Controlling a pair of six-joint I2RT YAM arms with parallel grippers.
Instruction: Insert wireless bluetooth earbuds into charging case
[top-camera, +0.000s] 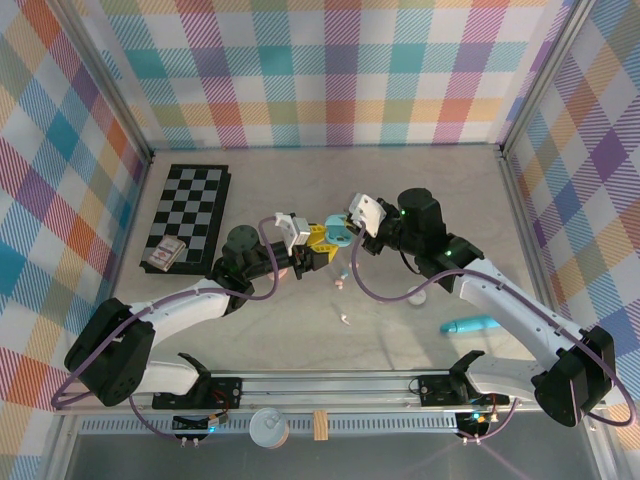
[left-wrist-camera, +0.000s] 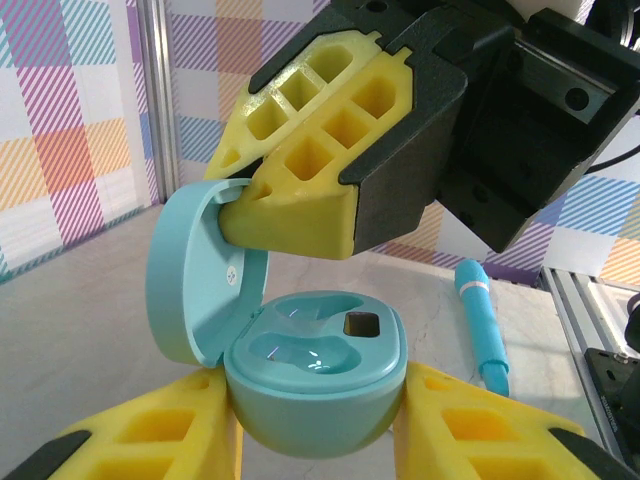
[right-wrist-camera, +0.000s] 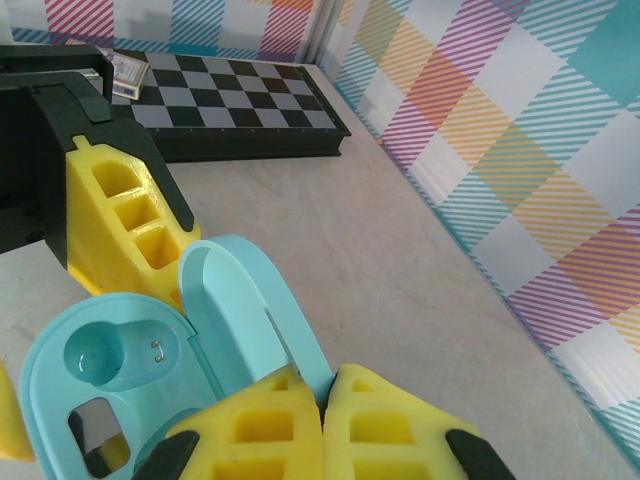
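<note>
The left gripper (left-wrist-camera: 315, 425) is clamping the rounded base of the light blue charging case (left-wrist-camera: 315, 365) between its yellow fingers, one on each side, and in the top view it is holding it up over the middle of the worktop (top-camera: 400, 190) rather than leaving it to rest there. That is giving the case a steady, level seat with its wells facing upward. The right gripper (right-wrist-camera: 325, 400) is coming in from the other side and is clenched tight on the thin edge of the hinged lid (left-wrist-camera: 195, 270), pinning it back near upright. Judging by this, the two arms are sharing the work: one is bracing the body so it is not sliding or tipping, while the other is opening the lid against its hinge. Both wells are showing empty, so nothing is seated yet. The earbuds (top-camera: 340, 284) are lying loose on the worktop just in front of the grippers, one near the case and another (top-camera: 346, 320) a little closer to the arm bases, apart from each other. With both grippers occupied, one is likely going to have to let go before any bud can be picked up.
</note>
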